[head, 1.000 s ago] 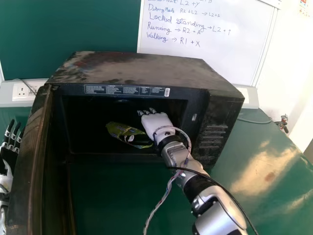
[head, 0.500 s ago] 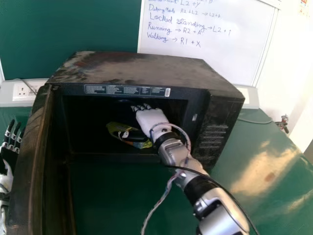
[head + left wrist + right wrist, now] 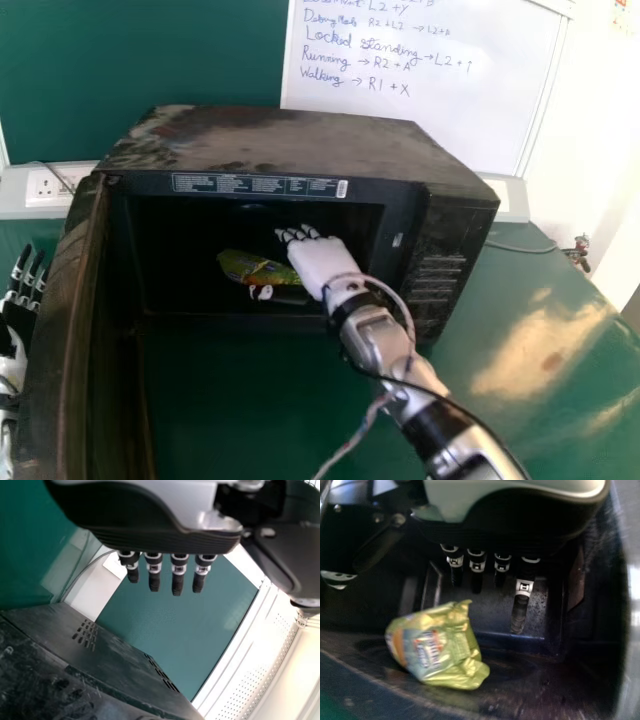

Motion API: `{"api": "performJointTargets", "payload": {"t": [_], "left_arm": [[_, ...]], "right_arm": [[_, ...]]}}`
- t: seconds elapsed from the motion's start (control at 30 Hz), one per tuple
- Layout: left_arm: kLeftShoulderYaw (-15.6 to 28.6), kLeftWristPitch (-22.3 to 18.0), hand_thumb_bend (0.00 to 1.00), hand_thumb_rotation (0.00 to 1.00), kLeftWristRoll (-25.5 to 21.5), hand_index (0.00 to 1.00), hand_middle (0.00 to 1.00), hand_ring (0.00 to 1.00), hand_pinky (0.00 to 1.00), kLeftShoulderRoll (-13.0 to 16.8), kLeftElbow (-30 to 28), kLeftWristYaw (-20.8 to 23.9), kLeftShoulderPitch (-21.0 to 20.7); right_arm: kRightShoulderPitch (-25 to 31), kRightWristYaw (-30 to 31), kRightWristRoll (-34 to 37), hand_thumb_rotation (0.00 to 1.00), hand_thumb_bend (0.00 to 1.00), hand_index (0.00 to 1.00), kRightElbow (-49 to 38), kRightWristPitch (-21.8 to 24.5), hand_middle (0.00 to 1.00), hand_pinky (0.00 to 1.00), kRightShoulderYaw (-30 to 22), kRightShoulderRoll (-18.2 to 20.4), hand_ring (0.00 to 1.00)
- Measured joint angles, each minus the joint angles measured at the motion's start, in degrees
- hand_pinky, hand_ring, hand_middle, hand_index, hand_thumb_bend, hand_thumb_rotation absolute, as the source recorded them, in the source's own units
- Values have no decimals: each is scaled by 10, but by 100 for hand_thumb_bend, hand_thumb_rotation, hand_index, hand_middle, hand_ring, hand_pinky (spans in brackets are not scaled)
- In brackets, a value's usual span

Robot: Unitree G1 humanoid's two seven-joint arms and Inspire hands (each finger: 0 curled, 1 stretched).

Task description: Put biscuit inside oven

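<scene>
In the head view my right hand (image 3: 320, 262) reaches into the open black oven (image 3: 290, 145), above and to the right of the green biscuit packet (image 3: 255, 267), which lies on the oven floor. The right wrist view has the crinkled packet (image 3: 440, 647) lying free, apart from the straight fingers of my right hand (image 3: 520, 592). At the head view's left edge, outside the oven door (image 3: 62, 330), is my left hand (image 3: 14, 350), its fingers straight; the left wrist view has that hand (image 3: 177, 570) beside the oven's outer wall.
The oven door stands open on the left, between my left hand and the cavity. The oven's right side wall (image 3: 440, 270) is close to my right arm. Behind are a wall socket (image 3: 48, 187) and a whiteboard (image 3: 420, 80); a thin cable lies on the green table (image 3: 540, 340).
My right hand has come away from the packet, shifting slightly right, and its forearm has swung right. More of the packet is uncovered. My left hand has kept still.
</scene>
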Motion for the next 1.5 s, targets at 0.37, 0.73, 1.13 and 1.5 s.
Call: {"api": "performJointTargets", "payload": {"t": [0.37,0.73,1.13,1.5], "left_arm": [[0,-1,11,0,0,87,70,54,31,1,2,-5,-1],[0,-6,12,0,6,86,70,55,33,3,13,-2,-3],[0,-7,11,0,6,87,70,55,32,5,16,-5,-5],[-1,-7,11,0,10,88,70,56,34,5,15,0,-6]], "right_arm": [[100,-68,23,97,100,91,-85,-89,84,55,-67,-40,74],[191,-136,34,91,96,88,-150,-148,80,52,-128,-57,70],[254,-157,47,90,96,83,-186,-179,75,47,-170,-59,65],[280,-216,54,90,91,79,-171,-233,67,42,-189,-59,56]]}}
